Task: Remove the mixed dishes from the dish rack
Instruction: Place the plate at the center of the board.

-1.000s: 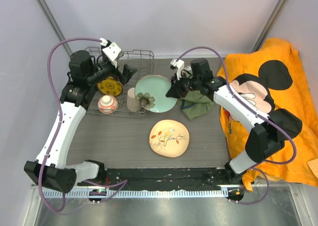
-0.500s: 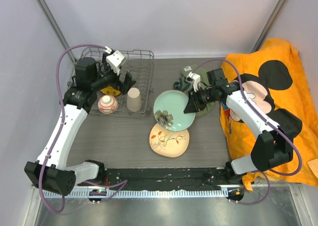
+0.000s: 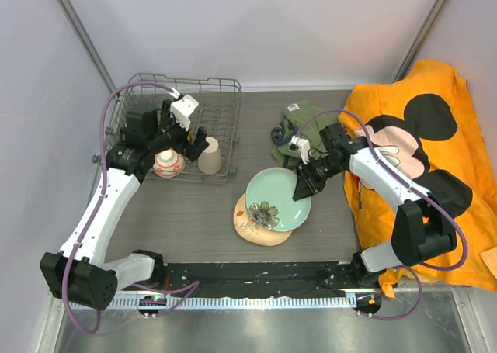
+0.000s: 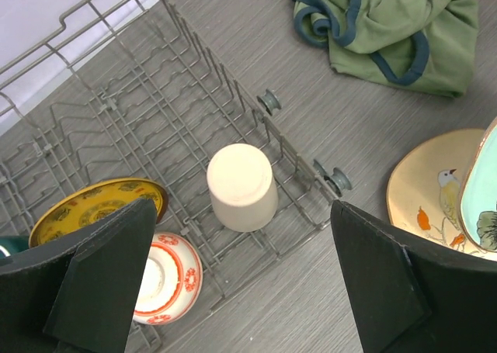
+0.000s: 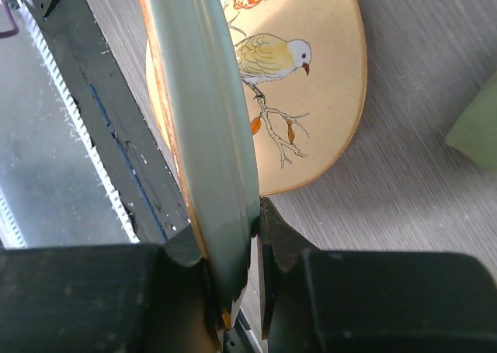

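Observation:
My right gripper is shut on the rim of the pale green plate, which hangs tilted over the cream floral plate on the table. In the right wrist view the fingers pinch the green plate's edge above the bird-painted plate. My left gripper hangs open over the dish rack, above the upside-down beige cup. The left wrist view shows the cup, the red-and-white bowl and the yellow plate in the rack, with nothing between the fingers.
An olive-green cloth lies behind the plates, right of the rack. An orange cartoon-mouse blanket covers the table's right side. A black rail runs along the near edge.
My right gripper has carried the pale green plate from beside the rack forward, over the cream plate. My left gripper came from the rack's back toward the cup and opened wider.

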You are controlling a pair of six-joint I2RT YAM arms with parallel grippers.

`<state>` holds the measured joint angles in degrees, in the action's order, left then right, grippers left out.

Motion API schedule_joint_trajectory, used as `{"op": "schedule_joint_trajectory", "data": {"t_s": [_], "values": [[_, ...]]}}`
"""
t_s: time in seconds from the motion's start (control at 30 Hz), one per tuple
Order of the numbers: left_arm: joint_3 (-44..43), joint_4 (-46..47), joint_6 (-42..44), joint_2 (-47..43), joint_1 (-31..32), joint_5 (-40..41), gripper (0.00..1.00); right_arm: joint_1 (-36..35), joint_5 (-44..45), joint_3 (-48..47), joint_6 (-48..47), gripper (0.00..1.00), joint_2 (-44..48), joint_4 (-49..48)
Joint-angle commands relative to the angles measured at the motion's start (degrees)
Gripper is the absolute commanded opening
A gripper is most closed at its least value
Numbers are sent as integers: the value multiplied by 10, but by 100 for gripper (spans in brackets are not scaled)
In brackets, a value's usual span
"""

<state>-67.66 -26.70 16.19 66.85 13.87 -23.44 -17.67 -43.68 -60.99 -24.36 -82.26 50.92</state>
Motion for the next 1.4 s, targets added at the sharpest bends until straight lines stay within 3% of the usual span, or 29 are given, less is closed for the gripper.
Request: {"op": "schedule_joint_trajectory", "data": {"t_s": [0.0,0.6,0.7,0.87,0.97,1.37], "values": [[7,6,20,-20,2,16,100,-3,-70,-10,-14,1,-34,-20],[32,13,31,-19,2,13,100,-7,-52,-40,26,1,-142,-88],[33,12,34,-18,1,12,100,-16,-33,-39,31,9,-151,-96],[34,12,35,-19,1,10,100,-28,-10,-34,42,35,-149,-107],[34,11,34,-19,2,9,100,-32,3,-29,48,46,-143,-119],[41,9,47,-18,2,14,100,-47,69,-10,60,56,-106,-123]]}}
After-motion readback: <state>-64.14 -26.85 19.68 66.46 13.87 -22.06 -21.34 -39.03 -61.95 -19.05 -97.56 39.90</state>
